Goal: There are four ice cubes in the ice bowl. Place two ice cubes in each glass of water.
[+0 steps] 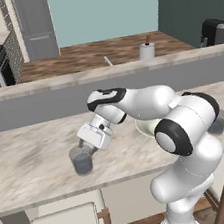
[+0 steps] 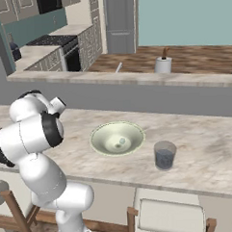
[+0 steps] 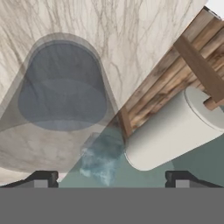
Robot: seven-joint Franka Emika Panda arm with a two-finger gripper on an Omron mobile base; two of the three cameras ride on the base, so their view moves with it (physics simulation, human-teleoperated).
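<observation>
Translucent ice cube between the spread fingertips of the gripper, apparently untouched, jaws apart, just above a glass of water on the marble counter; two cubes in the ice bowl; second glass just beside it

The gripper hangs right over the left glass; bare counter lies open leftward, the ice bowl rightward.

Left base view looks forward and down from behind the arm, which rises at lower right; right base view mirrors it, arm lower left; both share the counter. Hand view looks close down over a glass
</observation>
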